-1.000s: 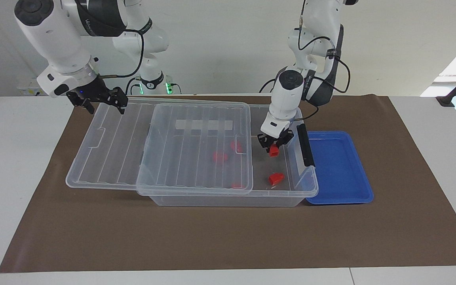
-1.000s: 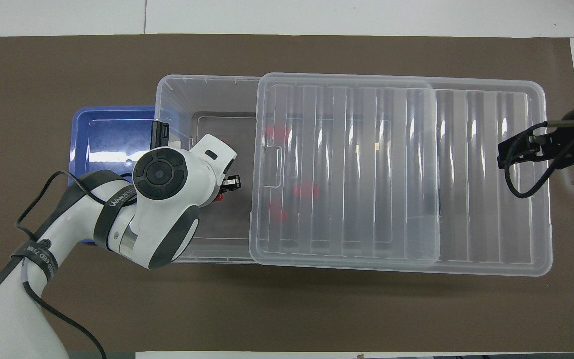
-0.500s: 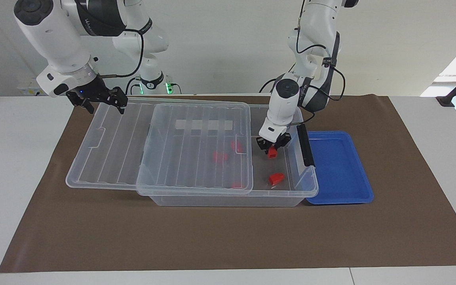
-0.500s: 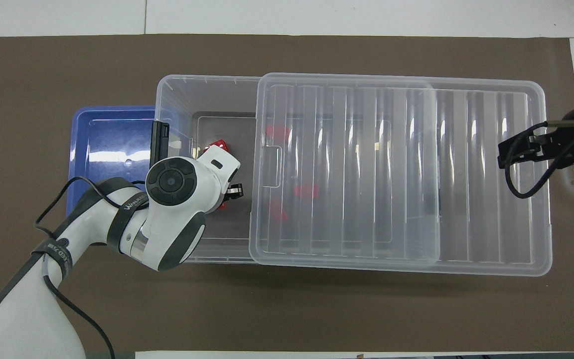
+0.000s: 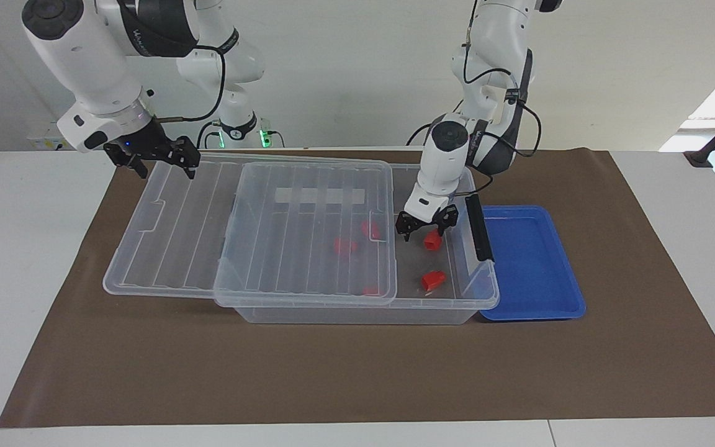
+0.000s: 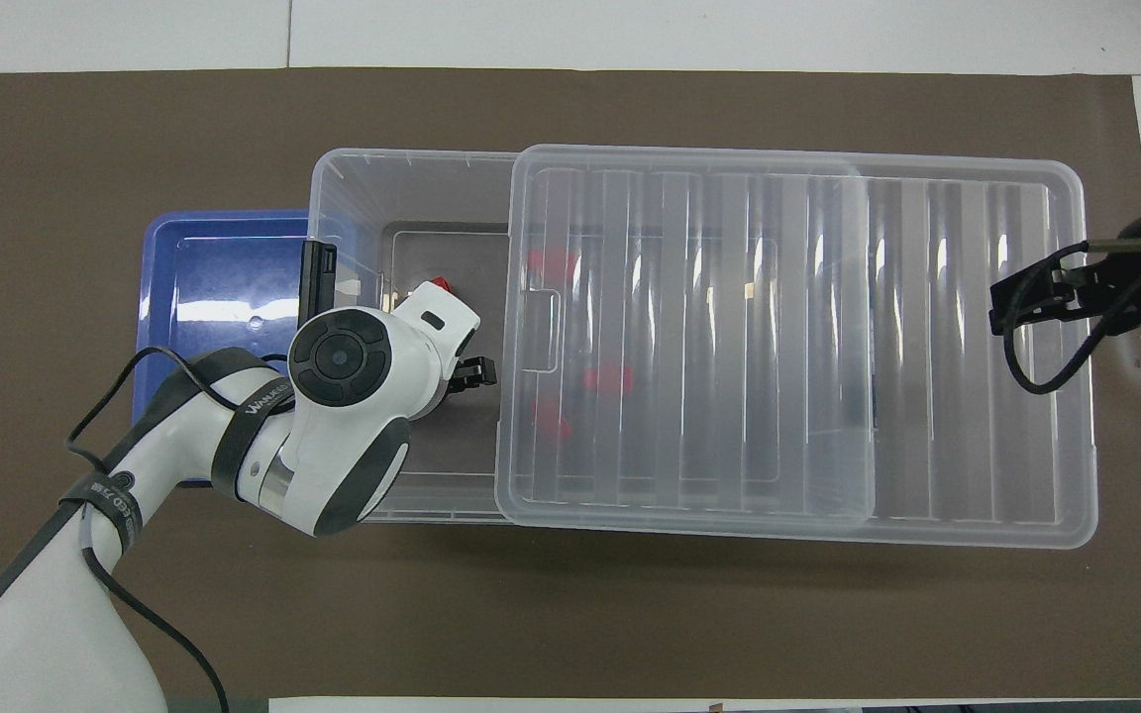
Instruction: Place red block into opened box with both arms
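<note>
The clear box [image 5: 357, 314] lies on the brown mat with its ribbed lid [image 5: 177, 236] slid toward the right arm's end, so the end toward the left arm is uncovered. My left gripper [image 5: 426, 225] hangs open inside that uncovered end. A red block [image 5: 432, 241] sits loose just under its fingertips. A second red block [image 5: 433, 280] lies on the box floor, farther from the robots. More red blocks [image 5: 345, 246] show through the lid. My right gripper [image 5: 162, 162] is open at the lid's edge [image 6: 1046, 327] toward the right arm's end; whether it touches the lid I cannot tell.
A shallow blue tray [image 5: 531, 261] stands against the box at the left arm's end. The box's black latch handle [image 5: 478, 226] stands up between the tray and the left gripper. Green lights [image 5: 239, 130] shine at the base of the right arm.
The left gripper opened and let go of the red block, which now lies below its fingertips. The left hand also drew slightly toward the robots. The right arm and lid stayed still.
</note>
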Robot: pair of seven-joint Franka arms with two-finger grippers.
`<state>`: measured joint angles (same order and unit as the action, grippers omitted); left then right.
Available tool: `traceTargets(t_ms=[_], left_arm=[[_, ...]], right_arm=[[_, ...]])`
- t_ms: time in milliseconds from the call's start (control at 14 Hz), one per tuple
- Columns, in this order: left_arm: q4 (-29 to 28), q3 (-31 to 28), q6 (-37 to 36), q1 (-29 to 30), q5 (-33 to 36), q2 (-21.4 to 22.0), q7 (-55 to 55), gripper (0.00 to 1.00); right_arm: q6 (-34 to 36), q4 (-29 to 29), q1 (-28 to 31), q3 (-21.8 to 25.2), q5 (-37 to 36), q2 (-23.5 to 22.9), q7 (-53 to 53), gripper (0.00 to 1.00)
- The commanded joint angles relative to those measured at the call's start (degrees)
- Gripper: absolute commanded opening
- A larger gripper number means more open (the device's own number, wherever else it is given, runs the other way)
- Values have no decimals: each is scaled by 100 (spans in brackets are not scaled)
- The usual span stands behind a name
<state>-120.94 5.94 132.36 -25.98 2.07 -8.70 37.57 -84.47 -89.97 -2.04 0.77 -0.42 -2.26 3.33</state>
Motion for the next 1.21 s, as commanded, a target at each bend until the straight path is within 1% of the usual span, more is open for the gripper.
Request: traceTargets(t_ms=[0,357,500,714,786,929,1071,1143], left_arm=[[210,-67,-508,-22,83,263,84,100],[571,-119,-1273,14,83,632,31,100],[580,-137,-1502,40,101,913,-13,100],[580,-137,-2037,321,92,1440,-512,100],[580,-128,-2178,487,101,1537,-723,100],[624,-137,-2250,760,101,1608,-1084,100],[641,-137,-2224,1041,101,1591,-1348,100],[685,-137,-2206,1164,92,1574,-1497,100]], right_arm=[[-44,-12,37,-33,-11,24,81,100],[-44,-12,45,-33,-11,24,81,100],[-44,-12,37,-33,-11,24,81,100],[-44,-12,45,-33,-11,32,81,100],[-44,-21,37,-33,-20,32,81,100],[-148,-64,37,-33,-81,41,55,100],[-525,-187,72,89,-81,50,-147,100],[-701,-388,81,246,-81,111,-392,88]])
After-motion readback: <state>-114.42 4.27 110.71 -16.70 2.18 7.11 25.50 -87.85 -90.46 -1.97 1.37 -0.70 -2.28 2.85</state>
